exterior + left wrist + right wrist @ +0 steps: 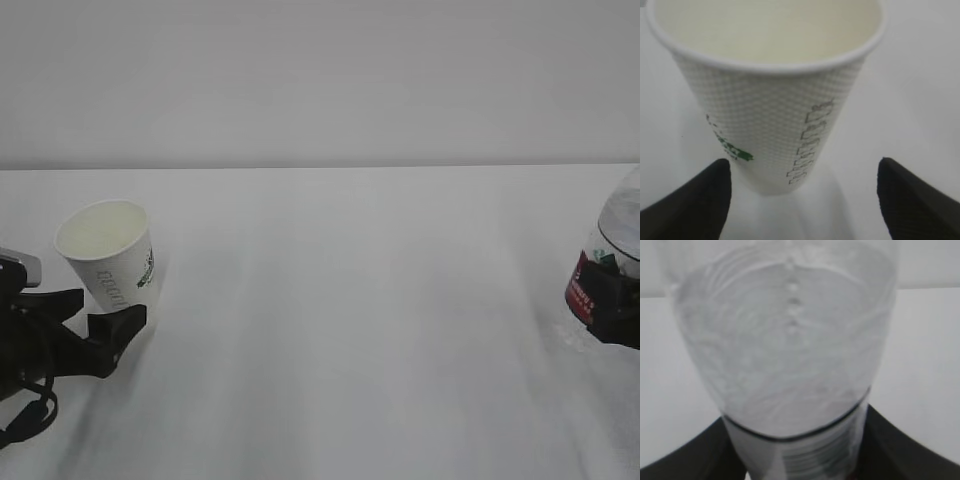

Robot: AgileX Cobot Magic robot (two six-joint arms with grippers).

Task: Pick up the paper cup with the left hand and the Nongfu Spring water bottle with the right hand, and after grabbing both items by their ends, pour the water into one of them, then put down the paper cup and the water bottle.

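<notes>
The white paper cup (108, 255) with green-grey lettering stands on the table at the far left, its cream inside showing. My left gripper (100, 315) is open. Its black fingers sit low on either side of the cup's base (780, 170), with a clear gap on each side. In the left wrist view the left gripper (805, 200) touches nothing. The Nongfu Spring water bottle (612, 245), clear with a red label, is cut off by the right edge. My right gripper (615, 305) is shut on it. In the right wrist view the bottle (785, 340) fills the frame and the right gripper (795, 455) presses both its sides.
A plain white table (350, 330) runs from the cup to the bottle, and a pale wall (320, 80) rises behind it. The left arm's cables (25, 415) lie on the table at the lower left corner.
</notes>
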